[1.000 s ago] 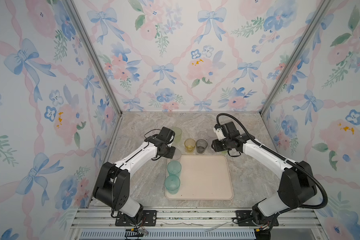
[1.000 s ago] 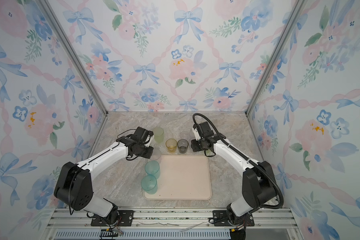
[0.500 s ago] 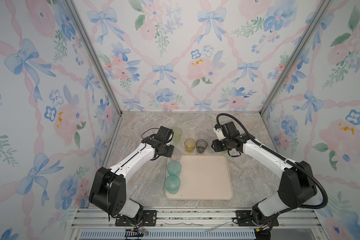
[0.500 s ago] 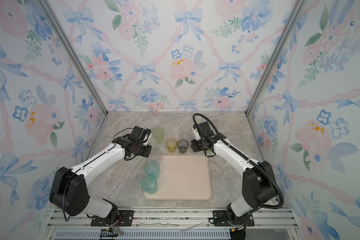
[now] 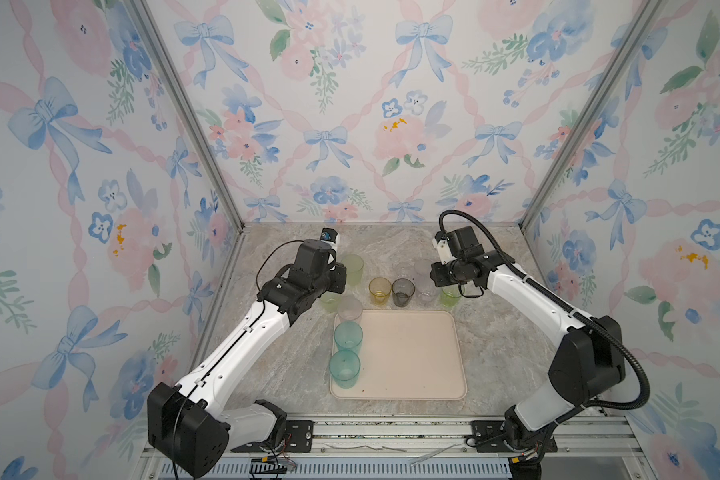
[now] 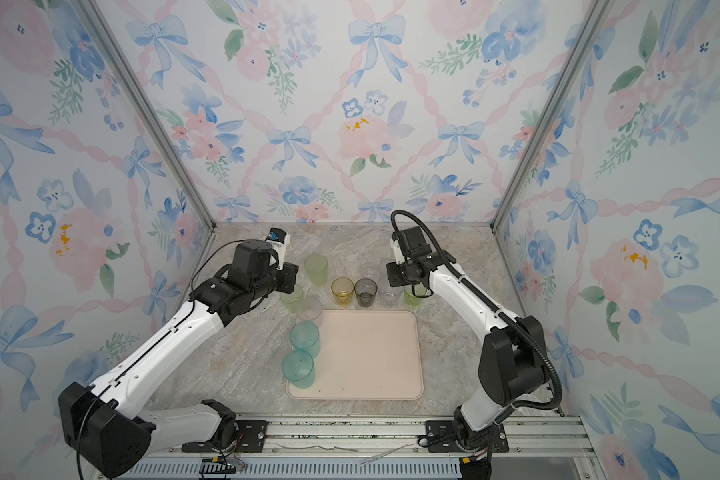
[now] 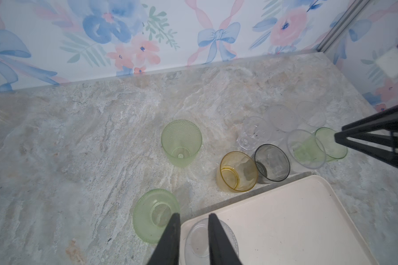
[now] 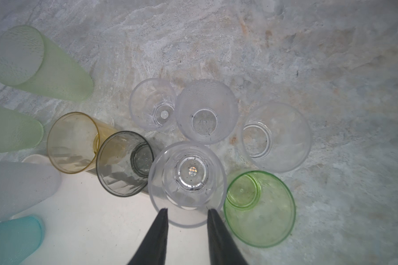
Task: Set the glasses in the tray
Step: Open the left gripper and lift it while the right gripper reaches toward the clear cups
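Since the earlier frames the left arm (image 5: 242, 340) has swung its elbow and shoulder lower and outward toward the front rail (image 5: 391, 432), its wrist staying by the far-left corner of the large flat cream-beige rectangular tray (image 5: 408, 357). The right arm (image 5: 528, 291) has moved a little up and toward the back; all tumblers keep their places.

Done: three glasses stand in the tray along its left edge. These are one tall translucent teal tumbler (image 5: 348, 337), a second teal tumbler (image 5: 344, 366) nearer the rail, and a frosted clear tumbler (image 5: 350, 307) in the far-left corner. The left gripper (image 7: 194, 215) sits over that corner glass. Its black fingers are well above the rim, a little apart, with a gap much wider than the wall, so nothing is pinched.

Left to do: nine glasses on the grey-beige marble tabletop (image 5: 391, 245), beyond or beside the tray's far edge. They are three pale green tumblers (image 7: 181, 142), one amber-yellow tumbler (image 8: 72, 142), one smoky grey tumbler (image 8: 124, 163) and four clear tumblers (image 8: 206, 111). The right gripper (image 8: 187, 211) hovers at the near rim of the nearest clear one. Its fingers are narrowly spread and, as far as its wrist view shows, hold nothing.

Roughly a quarter of the task appears complete, and that clear glass is the likely next pick.
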